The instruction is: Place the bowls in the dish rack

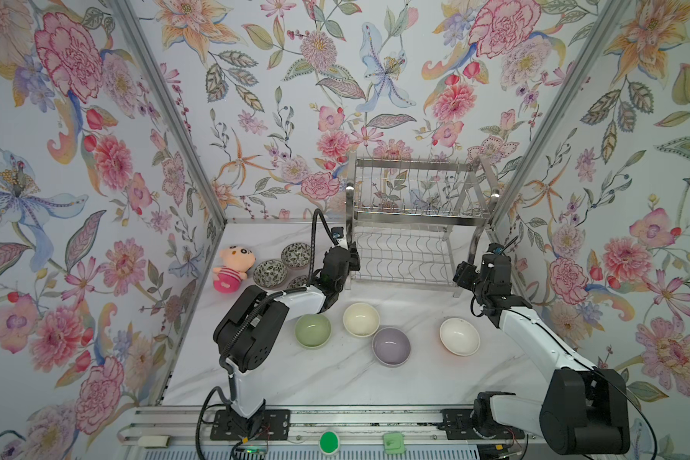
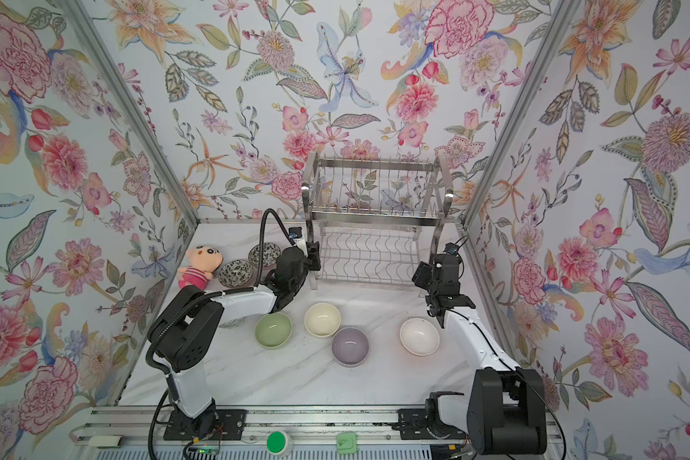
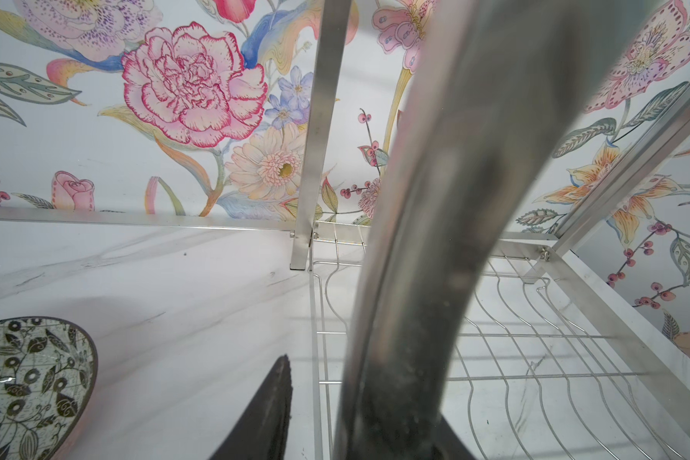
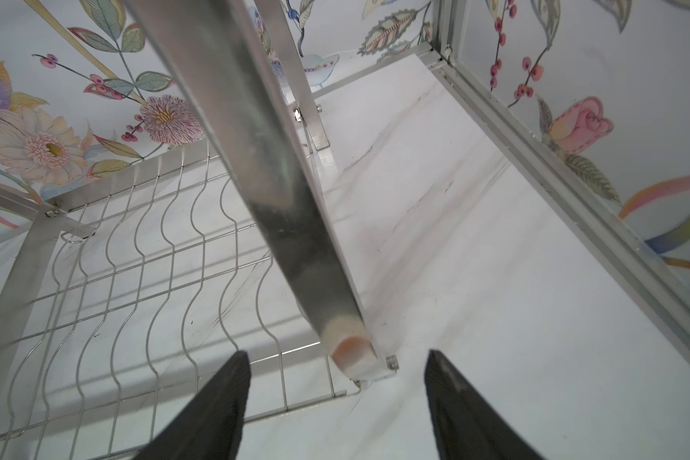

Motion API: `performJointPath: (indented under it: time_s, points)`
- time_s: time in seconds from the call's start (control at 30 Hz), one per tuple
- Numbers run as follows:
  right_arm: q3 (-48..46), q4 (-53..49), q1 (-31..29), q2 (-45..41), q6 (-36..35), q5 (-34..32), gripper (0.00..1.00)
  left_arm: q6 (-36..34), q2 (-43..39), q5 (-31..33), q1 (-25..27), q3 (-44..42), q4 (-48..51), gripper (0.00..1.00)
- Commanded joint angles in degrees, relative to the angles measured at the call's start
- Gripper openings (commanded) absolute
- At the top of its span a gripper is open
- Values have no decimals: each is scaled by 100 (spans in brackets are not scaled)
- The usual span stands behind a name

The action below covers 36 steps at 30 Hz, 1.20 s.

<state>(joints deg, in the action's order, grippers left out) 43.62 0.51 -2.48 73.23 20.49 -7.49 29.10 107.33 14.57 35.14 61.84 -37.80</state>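
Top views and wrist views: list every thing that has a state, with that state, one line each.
dish rack: upright, both tiers empty
green bowl: upright on table, empty
cream bowl: upright on table, empty
lilac bowl: upright on table, empty
white bowl: upright on table, empty
patterned bowls: upright on table, empty
doll: on table beside patterned bowls
left gripper: open, straddling rack's front leg
right gripper: open, straddling rack's other front leg

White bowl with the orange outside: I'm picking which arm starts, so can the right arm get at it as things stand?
Probably yes. The white bowl sits upright, uncovered, close beside that arm. First the right gripper, jaws open astride a front leg of the dish rack, must back clear.
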Motion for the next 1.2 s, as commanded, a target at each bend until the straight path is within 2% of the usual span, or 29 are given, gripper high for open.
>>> performJointPath:
  time_s: [0.0,0.6,0.97,1.17]
  points:
    - [165,248,-6,200,-46,10,59,113,-194,86,-311,-155,86,41]
    - [869,714,-450,1239,-376,-68,23,186,-534,9,-679,-550,58,42]
    - [1056,813,-687,1523,-818,65,18,159,-646,-41,-805,-797,-78,42]
    - [943,828,-710,1444,-869,-12,17,-56,-393,-462,-866,-578,-155,38]
